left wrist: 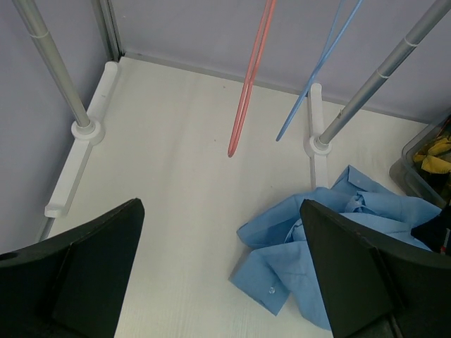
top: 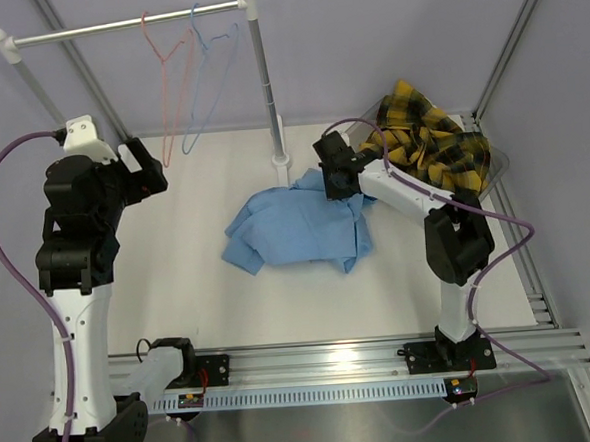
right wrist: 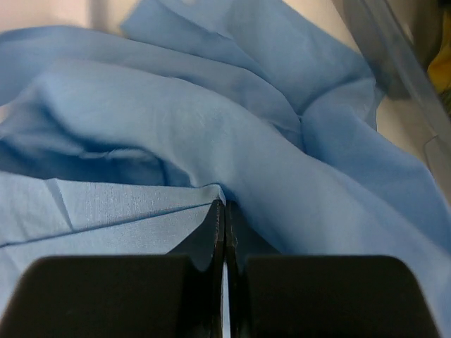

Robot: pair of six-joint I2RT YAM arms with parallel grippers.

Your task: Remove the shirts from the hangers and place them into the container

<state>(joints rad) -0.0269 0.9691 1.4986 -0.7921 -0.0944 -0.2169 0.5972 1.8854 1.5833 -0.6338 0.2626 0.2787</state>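
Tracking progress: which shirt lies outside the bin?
The plain light blue shirt, crumpled on the table; the yellow-and-black plaid shirt lies in the clear plastic bin.

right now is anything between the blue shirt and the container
Nothing visible besides the right arm itself lies between the blue shirt and the container. The right end effector pinches the shirt. The plaid shirt already lies inside.

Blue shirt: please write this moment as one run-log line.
right gripper: shut on blue shirt, on table | left gripper: open, empty | plaid shirt: in container | red hanger, blue hanger: bare on rail
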